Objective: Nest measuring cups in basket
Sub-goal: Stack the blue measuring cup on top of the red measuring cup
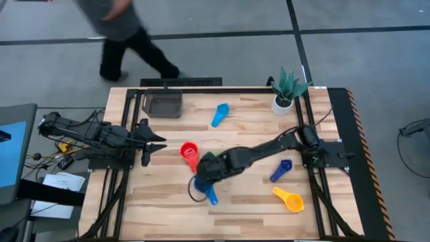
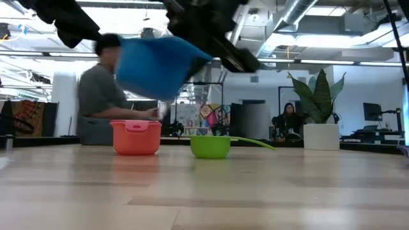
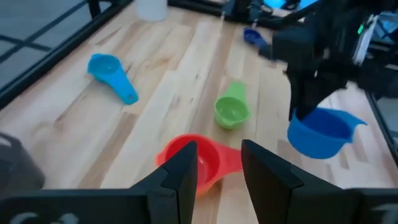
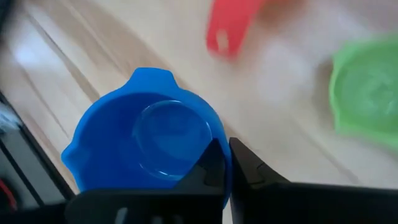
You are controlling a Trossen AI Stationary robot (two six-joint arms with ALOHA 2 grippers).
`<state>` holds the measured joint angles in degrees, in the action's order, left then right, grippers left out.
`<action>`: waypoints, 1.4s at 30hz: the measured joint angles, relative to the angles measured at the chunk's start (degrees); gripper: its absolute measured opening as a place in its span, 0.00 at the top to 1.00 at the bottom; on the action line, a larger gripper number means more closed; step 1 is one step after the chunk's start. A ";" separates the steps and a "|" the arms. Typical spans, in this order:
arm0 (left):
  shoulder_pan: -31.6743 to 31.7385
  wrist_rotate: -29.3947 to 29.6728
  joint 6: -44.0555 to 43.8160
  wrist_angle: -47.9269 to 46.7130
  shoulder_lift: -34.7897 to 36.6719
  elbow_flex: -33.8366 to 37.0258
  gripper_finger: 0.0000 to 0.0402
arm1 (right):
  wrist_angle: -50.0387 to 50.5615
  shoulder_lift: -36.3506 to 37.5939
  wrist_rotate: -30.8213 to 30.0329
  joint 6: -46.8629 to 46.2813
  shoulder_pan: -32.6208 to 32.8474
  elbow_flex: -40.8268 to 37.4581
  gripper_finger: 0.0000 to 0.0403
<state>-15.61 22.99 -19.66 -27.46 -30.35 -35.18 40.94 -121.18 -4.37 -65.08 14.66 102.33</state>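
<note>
Carrying step under way, by the look of it: large blue plastic measuring cup (image 4: pixel 146 140) lifted clear of the wooden table (image 1: pixel 242 202), pinched at the rim by the right gripper (image 4: pixel 227 163), fingers nearly together on the cup wall. Hanging in the air over the front-centre of the table, above the boards in the low view, mouth roughly level.

Next move, as a judgement: a short lowering over the red cup close below, then a release. Risk of slipping from so narrow a pinch on the rim.

Close below the carried cup: red plastic measuring cup (image 1: pixel 189 151) and green plastic measuring cup (image 3: pixel 231 110), both on the table. Light blue cup (image 1: pixel 220 114) farther back, nearer the basket; dark blue cup (image 1: pixel 281 169) and orange cup (image 1: pixel 289 199) off to the right. Basket apparently without any cup so far.

Left gripper (image 3: pixel 216 171) waiting at the left side, fingers narrowly parted, holding nothing, pointed toward the red cup.
</note>
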 joint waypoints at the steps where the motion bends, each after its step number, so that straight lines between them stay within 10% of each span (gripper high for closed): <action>1: 0.00 -0.02 -0.52 -0.58 -0.01 0.00 0.72 | -0.13 0.01 -0.65 0.02 -0.67 1.04 0.98; 16: 0.00 1.45 -7.84 -6.30 0.04 0.00 0.72 | -11.35 -1.91 -11.43 5.78 -11.10 8.63 0.98; 42: 0.00 3.48 -9.05 -6.58 0.01 0.00 0.72 | -2.93 -7.55 -8.80 8.36 -12.44 9.57 0.98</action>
<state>-15.61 26.48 -28.71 -34.04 -30.33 -35.18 38.01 -128.73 -13.16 -56.72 2.22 111.90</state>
